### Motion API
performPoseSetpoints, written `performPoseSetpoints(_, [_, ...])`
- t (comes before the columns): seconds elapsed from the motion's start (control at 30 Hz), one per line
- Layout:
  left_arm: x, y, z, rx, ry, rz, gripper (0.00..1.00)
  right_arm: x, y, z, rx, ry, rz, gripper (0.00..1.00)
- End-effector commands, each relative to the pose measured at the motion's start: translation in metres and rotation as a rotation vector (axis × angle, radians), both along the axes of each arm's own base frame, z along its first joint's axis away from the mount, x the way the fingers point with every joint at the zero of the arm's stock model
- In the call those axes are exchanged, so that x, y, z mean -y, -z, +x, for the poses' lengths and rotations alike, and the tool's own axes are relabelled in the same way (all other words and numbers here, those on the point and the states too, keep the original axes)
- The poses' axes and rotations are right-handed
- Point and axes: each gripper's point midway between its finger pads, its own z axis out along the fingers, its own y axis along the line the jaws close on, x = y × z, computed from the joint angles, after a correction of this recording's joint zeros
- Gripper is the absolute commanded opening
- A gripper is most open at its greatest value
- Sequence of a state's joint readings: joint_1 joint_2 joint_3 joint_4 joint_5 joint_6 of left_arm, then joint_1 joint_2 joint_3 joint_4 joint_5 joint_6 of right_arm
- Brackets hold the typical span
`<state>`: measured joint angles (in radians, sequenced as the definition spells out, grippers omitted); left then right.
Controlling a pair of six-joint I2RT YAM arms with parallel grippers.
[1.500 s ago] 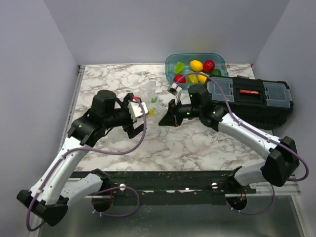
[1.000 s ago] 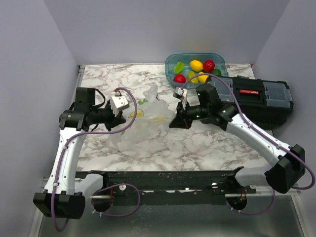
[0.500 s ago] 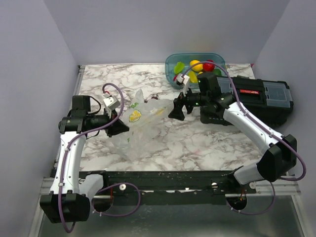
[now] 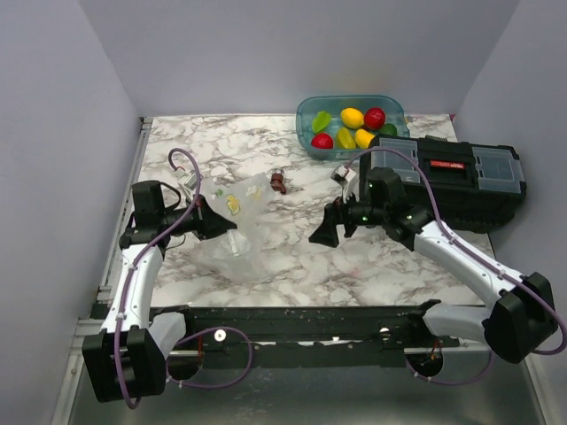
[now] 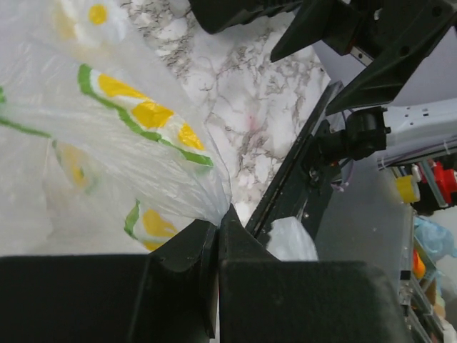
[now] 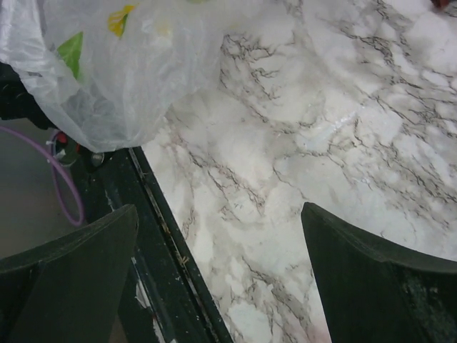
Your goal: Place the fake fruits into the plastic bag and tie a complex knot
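The plastic bag [image 4: 241, 223] hangs crumpled over the marble at the left, clear film with citrus-slice prints. My left gripper [image 4: 215, 227] is shut on a bunched edge of it; in the left wrist view the film [image 5: 107, 136] fans out from the closed fingertips of the gripper [image 5: 218, 227]. My right gripper [image 4: 322, 234] hangs open over bare marble, right of the bag and apart from it. Its wrist view shows the gripper [image 6: 221, 279] spread wide, the bag [image 6: 121, 64] at upper left. The fake fruits [image 4: 353, 127] sit in the tub. The knot is out of view.
A teal tub [image 4: 306, 113] stands at the back right. A black toolbox [image 4: 461, 177] sits in front of it at the right edge. A small dark red object [image 4: 278, 182] lies on the marble beyond the bag. The table's dark front rail [image 6: 171, 271] runs along the near edge.
The right gripper opened, let go of the bag and moved to the right. The left gripper pulled the bag leftward after closing on it.
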<state>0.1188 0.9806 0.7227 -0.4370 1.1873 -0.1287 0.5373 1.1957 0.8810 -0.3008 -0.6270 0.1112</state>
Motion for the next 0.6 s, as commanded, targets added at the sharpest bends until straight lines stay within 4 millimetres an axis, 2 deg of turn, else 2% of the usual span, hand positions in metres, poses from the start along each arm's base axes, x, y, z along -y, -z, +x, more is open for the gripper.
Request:
performPoseSetpoints(0.0, [0.007, -0.021, -0.005, 0.034, 0.061, -0.104, 0.00, -0.032, -0.010, 0.004, 0.013, -0.070, 0.157, 1.00])
performPoseSetpoints(0.03, [0.008, -0.023, -0.006, 0.039, 0.069, -0.111, 0.00, -0.040, -0.014, 0.006, 0.031, -0.092, 0.186, 1.00])
performPoseSetpoints(0.17, [0.010, -0.028, -0.011, 0.039, 0.088, -0.134, 0.00, -0.072, -0.009, 0.004, 0.049, -0.182, 0.212, 1.00])
performPoseSetpoints(0.27, [0.010, -0.029, -0.013, 0.040, 0.095, -0.142, 0.00, -0.096, -0.005, -0.005, 0.065, -0.254, 0.223, 1.00])
performPoseSetpoints(0.4, [0.012, -0.034, -0.017, 0.048, 0.120, -0.165, 0.00, -0.123, 0.004, -0.011, 0.000, -0.293, 0.250, 1.00])
performPoseSetpoints(0.5, [0.014, -0.036, -0.019, 0.062, 0.128, -0.168, 0.00, -0.142, 0.000, -0.013, -0.060, -0.291, 0.309, 1.00])
performPoseSetpoints(0.57, [0.014, -0.034, -0.020, 0.070, 0.137, -0.171, 0.00, -0.152, 0.004, -0.015, -0.090, -0.269, 0.338, 1.00])
